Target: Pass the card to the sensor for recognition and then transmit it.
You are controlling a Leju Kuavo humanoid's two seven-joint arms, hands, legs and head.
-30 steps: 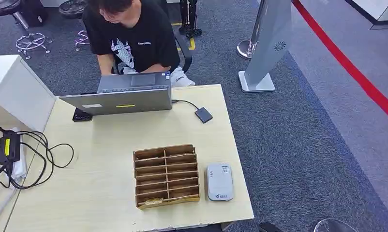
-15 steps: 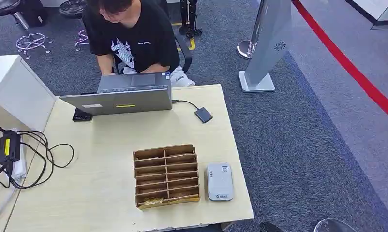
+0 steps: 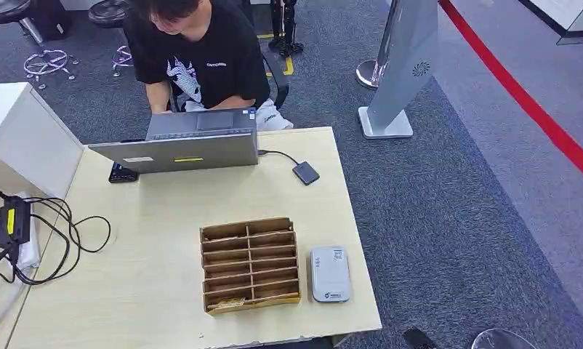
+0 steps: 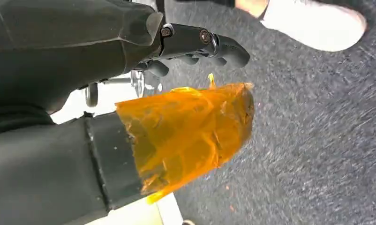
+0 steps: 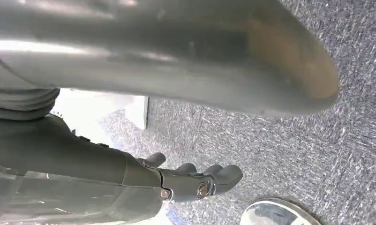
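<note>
A: While the robot is looking down on the pale wooden table [image 3: 165,218], what is lying at its left end?

B: A white box [image 3: 23,138] is standing at the far left corner. Just in front of it a black power adapter [image 3: 14,220] with a yellow label is lying among loops of black cable [image 3: 78,240].

A: And further along?

B: A grey laptop [image 3: 183,145] is sitting open at the far edge, and a person in a black T-shirt [image 3: 201,58] is sitting behind it, facing the robot. Nearer the robot, a brown slotted card holder [image 3: 250,263] is resting on the table. A yellowish strip, seemingly the card [image 3: 227,301], is lying in its nearest left slot, though it is too small to tell for certain.

A: Where is the sensor?

B: The white card reader [image 3: 330,273] is lying flat just to the right of the holder, close to it but apart. Beyond it a small black device [image 3: 305,173] is lying on a cable running from the laptop. Off the table, a grey kiosk stand [image 3: 401,73] is standing on the carpet, with a red floor line [image 3: 536,109] running past it.

A: What are the hands doing?

B: The left hand [image 4: 176,75] is hanging over grey carpet, its dark fingers [image 4: 223,47] stretched away from a thumb wrapped in orange tape [image 4: 191,136], holding nothing. The right hand [image 5: 176,178] is also hanging over carpet, its fingers [image 5: 223,174] loosely bent and well apart from the thumb, gripping nothing.
</note>
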